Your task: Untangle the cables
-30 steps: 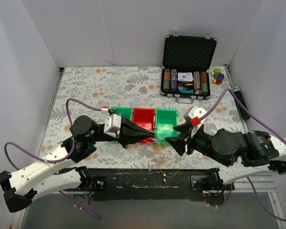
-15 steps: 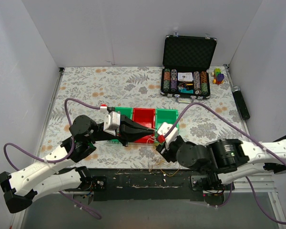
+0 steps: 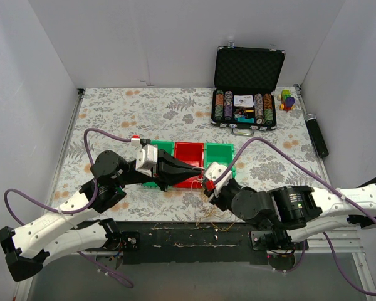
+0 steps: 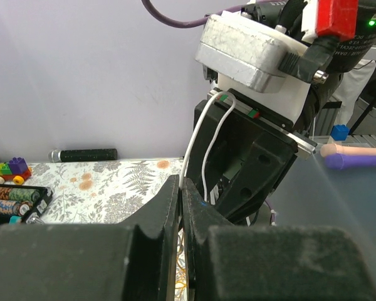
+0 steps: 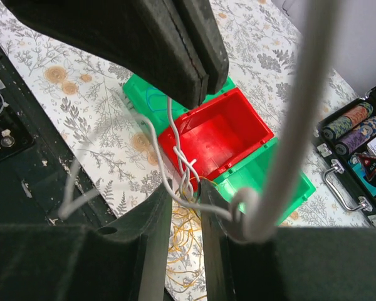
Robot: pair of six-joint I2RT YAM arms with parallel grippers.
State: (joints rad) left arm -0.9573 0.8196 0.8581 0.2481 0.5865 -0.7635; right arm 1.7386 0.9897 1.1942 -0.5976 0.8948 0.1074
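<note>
While white walls (image 3: 144, 37) box the floral tablecloth (image 3: 144, 113), the cables (image 5: 187, 168) hang at six o'clock. The left gripper (image 4: 180, 188) clamps them; the right gripper (image 5: 187, 191) has jaws slightly apart

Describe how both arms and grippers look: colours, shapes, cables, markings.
Left arm and right arm share white links and bulky black joints. A purple hose loops along each. The left gripper and right gripper have black, wedge-shaped fingers. Each wrist carries a pale camera box with a small red mark.
</note>
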